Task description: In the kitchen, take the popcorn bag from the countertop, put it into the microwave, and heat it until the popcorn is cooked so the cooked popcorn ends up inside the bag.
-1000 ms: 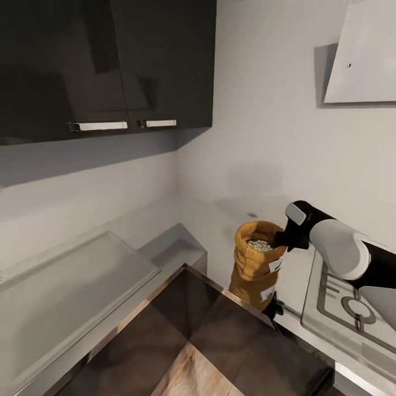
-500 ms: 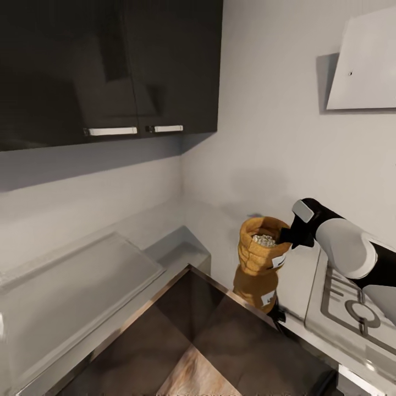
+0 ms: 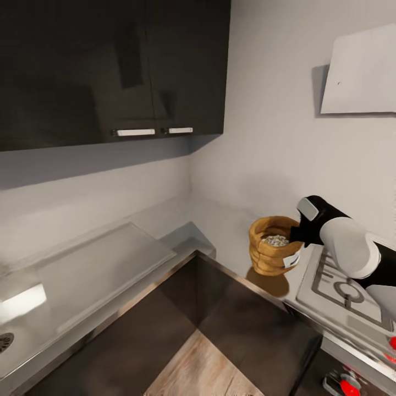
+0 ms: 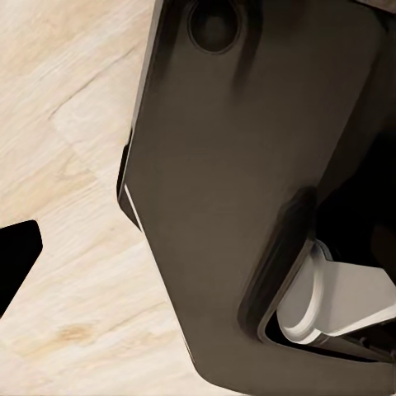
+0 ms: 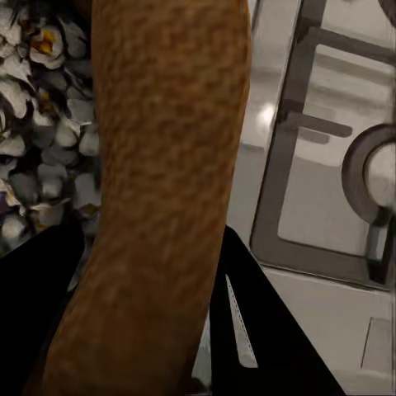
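The popcorn bag (image 3: pixel 272 256), a squat tan sack with a white label, is held above the countertop (image 3: pixel 220 225) corner beside the hob. Whitish popcorn (image 3: pixel 276 240) kernels fill its open top. My right gripper (image 3: pixel 297 235) reaches in from the right and is shut on the bag's rolled rim. In the right wrist view the rim (image 5: pixel 165 165) runs between the two black fingers (image 5: pixel 41 313), with kernels (image 5: pixel 41 124) to one side. The left wrist view looks at wood floor and a dark part of my body, with one black fingertip (image 4: pixel 16 260) at the edge. The microwave is out of view.
A steel gas hob (image 3: pixel 341 280) with red knobs (image 3: pixel 347 385) lies right of the bag. Dark wall cabinets (image 3: pixel 110 66) hang overhead, and a white extractor hood (image 3: pixel 360 71) is at upper right. A raised grey slab (image 3: pixel 104 264) and a drain (image 3: pixel 4 341) are on the left run.
The whole head view has shifted, so the camera moved; the hob's red knobs and a drain now show. The bag stays in my right gripper beside the hob.
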Controlling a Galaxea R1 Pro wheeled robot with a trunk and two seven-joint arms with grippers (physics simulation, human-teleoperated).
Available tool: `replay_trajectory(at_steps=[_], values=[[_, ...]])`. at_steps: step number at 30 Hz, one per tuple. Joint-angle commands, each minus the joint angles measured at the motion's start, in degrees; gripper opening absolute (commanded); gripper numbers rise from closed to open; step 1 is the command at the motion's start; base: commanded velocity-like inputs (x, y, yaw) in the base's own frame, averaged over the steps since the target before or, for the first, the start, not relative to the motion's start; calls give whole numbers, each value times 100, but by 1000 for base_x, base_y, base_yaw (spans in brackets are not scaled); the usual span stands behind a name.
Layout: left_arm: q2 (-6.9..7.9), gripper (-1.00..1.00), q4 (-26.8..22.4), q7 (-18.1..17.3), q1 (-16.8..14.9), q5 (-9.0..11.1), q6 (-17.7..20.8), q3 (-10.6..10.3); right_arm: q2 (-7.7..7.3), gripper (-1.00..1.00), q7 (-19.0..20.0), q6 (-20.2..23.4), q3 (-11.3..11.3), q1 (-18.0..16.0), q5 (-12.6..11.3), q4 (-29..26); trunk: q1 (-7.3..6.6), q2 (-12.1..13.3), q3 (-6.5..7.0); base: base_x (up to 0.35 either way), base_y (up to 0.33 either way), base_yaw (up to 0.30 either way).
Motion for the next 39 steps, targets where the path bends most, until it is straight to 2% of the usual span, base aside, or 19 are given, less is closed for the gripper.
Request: replay_trajectory(at_steps=[1, 7, 10, 13, 29, 34, 39], values=[[2, 100, -17, -2, 3, -2, 23, 19, -3, -100, -41, 15, -32, -4, -11, -8, 0, -6, -7, -94, 0, 2], [-1, 100, -17, -2, 3, -4, 16, 19, -24, -100, -47, 14, -29, -4, -11, -15, 0, -6, -7, -20, 0, -155], [0, 100, -17, -2, 3, -2, 16, 19, -179, -100, -47, 15, -29, -4, -11, -25, 0, -6, -7, -1, 0, -287], [1, 100, -17, -2, 3, -4, 16, 19, -247, -100, -47, 15, -28, -4, -11, -28, 0, -6, -7, 0, 0, -296], [1, 100, -17, -2, 3, -4, 20, 19, -263, -100, -47, 15, -30, -4, -11, -28, 0, -6, 25, 0, 0, -298], [0, 100, -17, -2, 3, -2, 23, 19, -263, -100, -47, 16, -327, -4, -11, -28, 0, -6, 42, 0, 0, -298], [0, 100, -17, -2, 3, -5, 20, 19, -263, -100, -47, 13, -409, -4, -11, -28, 0, -6, 59, 0, 0, -298]])
